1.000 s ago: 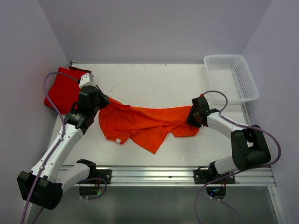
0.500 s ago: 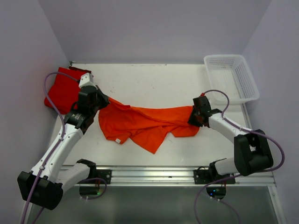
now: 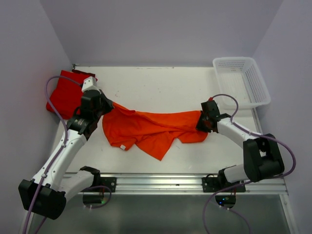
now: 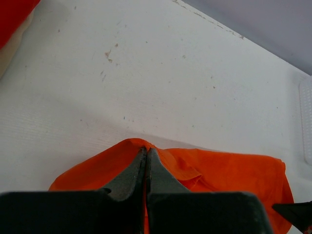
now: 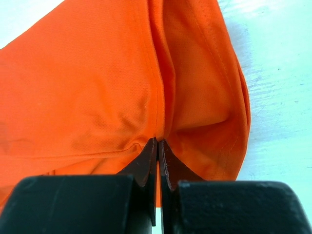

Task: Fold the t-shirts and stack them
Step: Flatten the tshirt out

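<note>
Orange t-shirt [image 3: 156, 129] lies stretched between left claw [image 4: 146, 152] and right claw [image 5: 157, 142], each clamped on an edge.

White mesh basket [image 3: 239, 85] (upright) sits at the table's [image 3: 161, 87] far-right corner

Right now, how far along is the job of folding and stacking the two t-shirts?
Looks done: the red t-shirt lies in a compact pile at the far left corner of the table. In hand: the left gripper and right gripper each pinch one end of the orange t-shirt, rumpled and unfolded between them. Left: fold it and stack the two.
</note>
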Motion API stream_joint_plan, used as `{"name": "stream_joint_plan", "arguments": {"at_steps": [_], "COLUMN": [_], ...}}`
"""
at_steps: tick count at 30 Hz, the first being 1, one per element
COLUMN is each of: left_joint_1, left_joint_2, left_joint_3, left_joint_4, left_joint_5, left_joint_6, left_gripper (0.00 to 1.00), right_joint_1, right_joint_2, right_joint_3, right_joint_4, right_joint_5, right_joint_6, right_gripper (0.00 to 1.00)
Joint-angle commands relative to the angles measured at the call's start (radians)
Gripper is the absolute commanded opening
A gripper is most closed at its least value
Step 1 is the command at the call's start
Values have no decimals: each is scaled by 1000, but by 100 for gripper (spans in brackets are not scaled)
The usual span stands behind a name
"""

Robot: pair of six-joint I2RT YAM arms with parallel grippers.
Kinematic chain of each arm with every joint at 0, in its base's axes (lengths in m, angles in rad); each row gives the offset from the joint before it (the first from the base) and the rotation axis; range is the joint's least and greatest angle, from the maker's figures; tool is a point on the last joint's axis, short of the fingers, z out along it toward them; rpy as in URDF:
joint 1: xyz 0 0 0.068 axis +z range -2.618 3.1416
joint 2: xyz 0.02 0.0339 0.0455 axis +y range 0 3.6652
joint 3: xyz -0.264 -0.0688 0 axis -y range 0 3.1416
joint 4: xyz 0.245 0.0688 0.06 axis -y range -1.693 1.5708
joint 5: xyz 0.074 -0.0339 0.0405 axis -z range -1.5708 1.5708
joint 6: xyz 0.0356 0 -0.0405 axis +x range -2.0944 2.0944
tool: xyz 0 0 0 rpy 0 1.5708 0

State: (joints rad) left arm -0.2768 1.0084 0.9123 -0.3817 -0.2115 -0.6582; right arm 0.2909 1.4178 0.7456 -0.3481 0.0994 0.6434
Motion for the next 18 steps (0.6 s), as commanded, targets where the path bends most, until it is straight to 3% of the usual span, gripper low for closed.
{"name": "stream_joint_plan", "arguments": {"at_steps": [1, 9, 18], "left_joint_1": [13, 13, 13], "left_joint_2": [-28, -31, -28], "left_joint_3": [-1, 181, 480], "left_joint_4": [46, 60, 66], "left_joint_5": [12, 11, 35], "left_joint_6": [46, 176, 324], "left_gripper": [0, 0, 0], "right_joint_1": [1, 1, 4], "right_joint_2": [-71, -302, -349], "right_joint_3": [18, 266, 653], "right_joint_4": [29, -83, -198], "right_joint_5": [-52, -55, -3], "right_joint_6": [-33, -154, -317], "right_gripper": [0, 0, 0]}}
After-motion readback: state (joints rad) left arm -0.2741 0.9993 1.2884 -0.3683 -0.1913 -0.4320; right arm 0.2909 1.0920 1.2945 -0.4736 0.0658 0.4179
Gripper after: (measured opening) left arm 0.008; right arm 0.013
